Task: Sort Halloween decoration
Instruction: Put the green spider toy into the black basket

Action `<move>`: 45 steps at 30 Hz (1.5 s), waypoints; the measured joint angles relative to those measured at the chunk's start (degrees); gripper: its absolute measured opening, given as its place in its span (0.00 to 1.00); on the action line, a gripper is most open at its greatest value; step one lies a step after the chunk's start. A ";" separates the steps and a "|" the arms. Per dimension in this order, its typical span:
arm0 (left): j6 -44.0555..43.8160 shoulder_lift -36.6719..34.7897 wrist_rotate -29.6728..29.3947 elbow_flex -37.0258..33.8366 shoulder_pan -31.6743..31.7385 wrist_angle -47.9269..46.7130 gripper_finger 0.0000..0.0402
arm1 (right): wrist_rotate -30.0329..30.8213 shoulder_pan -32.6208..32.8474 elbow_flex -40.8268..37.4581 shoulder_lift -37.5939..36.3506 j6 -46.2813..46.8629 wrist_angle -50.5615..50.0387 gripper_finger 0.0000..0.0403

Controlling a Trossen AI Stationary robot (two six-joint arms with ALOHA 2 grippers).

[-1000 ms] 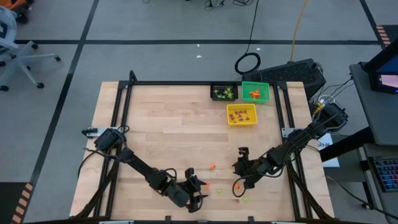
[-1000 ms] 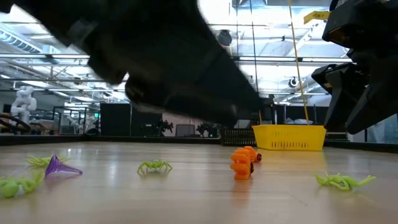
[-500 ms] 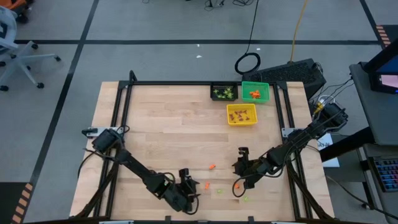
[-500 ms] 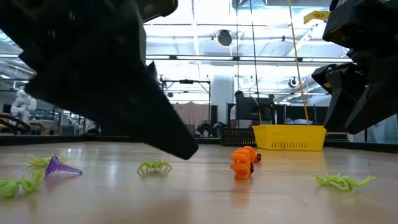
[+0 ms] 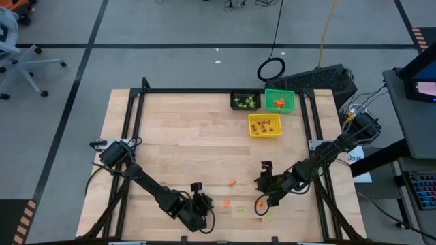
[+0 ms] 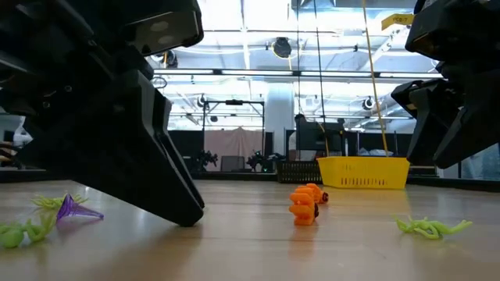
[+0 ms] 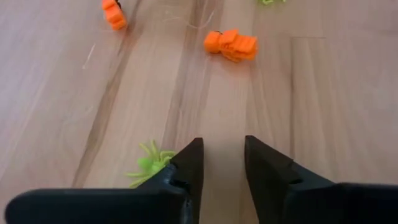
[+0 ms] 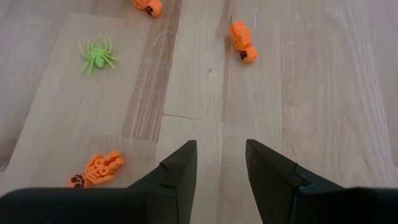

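The Halloween decoration lies scattered on the near part of the wooden table [image 5: 170, 136]: tiny orange pieces [image 5: 232, 182] [image 7: 231, 45], light-green spiders [image 8: 96, 56] [image 6: 433, 226] and a purple piece [image 6: 74, 209]. My left gripper [image 7: 222, 155] is near the front edge, slanting down, open with bare wood between its fingers. One green spider [image 7: 148, 167] lies just outside one finger. My right gripper [image 8: 221, 162] hangs open above the table to the right, with nothing between its fingers. My left gripper has the green spider [image 7: 144, 169] beside the outer side of one finger [image 7: 186, 165], not between the two. That finger hides part of the spider, and I cannot tell whether it touches it. The spider lies flat on the table.
Three small square bins stand at the far right of the table: black [image 5: 245, 101], green [image 5: 279, 101] and yellow [image 5: 264, 125], each holding trinkets. An orange pumpkin piece [image 6: 303, 204] sits mid-table between the arms. The table's far left half is bare wood.
My left gripper has moved toward the table's left edge and down, tipping its fingers more steeply toward the wood. In the low view its finger now stands where a green spider showed before, hiding it.
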 joint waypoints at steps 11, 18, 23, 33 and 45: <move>-3.30 -2.63 -8.21 3.95 -2.93 -13.09 0.24 | 0.00 0.00 0.00 0.00 0.00 -0.03 0.31; -5.33 -2.83 -10.83 4.17 -2.97 -14.59 0.24 | 0.00 -0.01 0.00 0.00 0.02 -0.20 0.31; -9.63 -2.58 -7.57 4.11 -1.44 -14.90 0.29 | 0.00 0.00 0.00 0.00 0.01 -0.21 0.31; -10.64 -2.55 -6.27 4.05 -1.96 -14.90 0.50 | 0.00 -0.01 0.00 0.00 0.00 -0.20 0.31; -13.56 -2.23 -5.83 0.64 -1.35 -13.15 0.43 | 0.00 -0.01 0.00 0.00 0.02 -0.19 0.31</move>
